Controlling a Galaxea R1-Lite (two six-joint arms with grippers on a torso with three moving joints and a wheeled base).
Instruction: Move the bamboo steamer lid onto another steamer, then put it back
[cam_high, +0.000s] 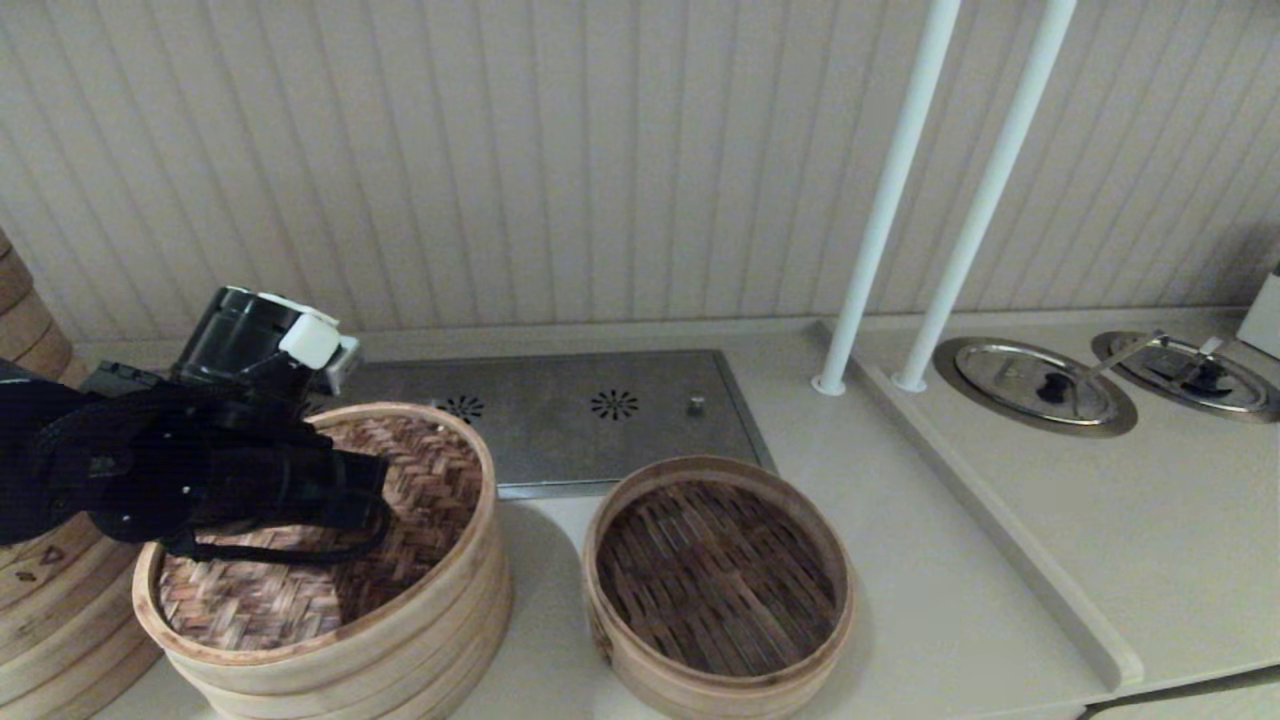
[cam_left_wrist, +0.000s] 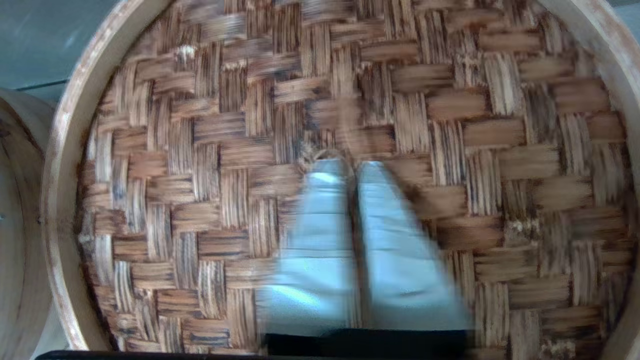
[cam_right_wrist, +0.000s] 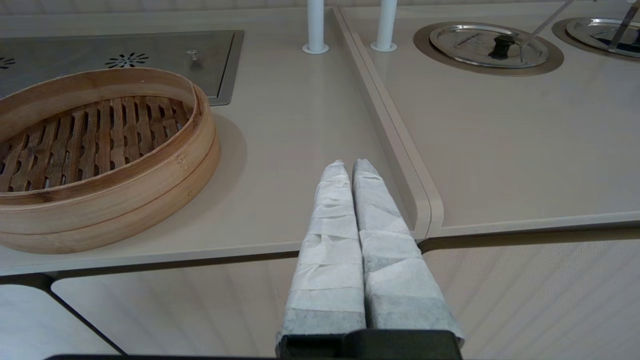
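The bamboo steamer lid (cam_high: 420, 460), brown herringbone weave inside a pale rim, sits tilted on top of a basket stack at the left of the counter. My left gripper (cam_high: 355, 490) reaches down onto its middle. In the left wrist view the weave of the lid (cam_left_wrist: 200, 150) fills the picture, and the left gripper (cam_left_wrist: 350, 162) is slightly open with its tips at a small frayed loop at the lid's centre. Another steamer (cam_high: 717, 580), with a dark slatted floor, stands uncovered to the right of the lid. My right gripper (cam_right_wrist: 350, 165) is shut and hangs empty off the counter's front edge, to the right of that steamer (cam_right_wrist: 95, 145).
A tall stack of baskets (cam_high: 40, 620) stands at the far left. Behind the steamers lies a steel plate (cam_high: 590, 410) with vent holes. Two white poles (cam_high: 880, 200) rise at the back. A raised counter section (cam_high: 1150, 520) on the right holds round steel lids (cam_high: 1035, 385).
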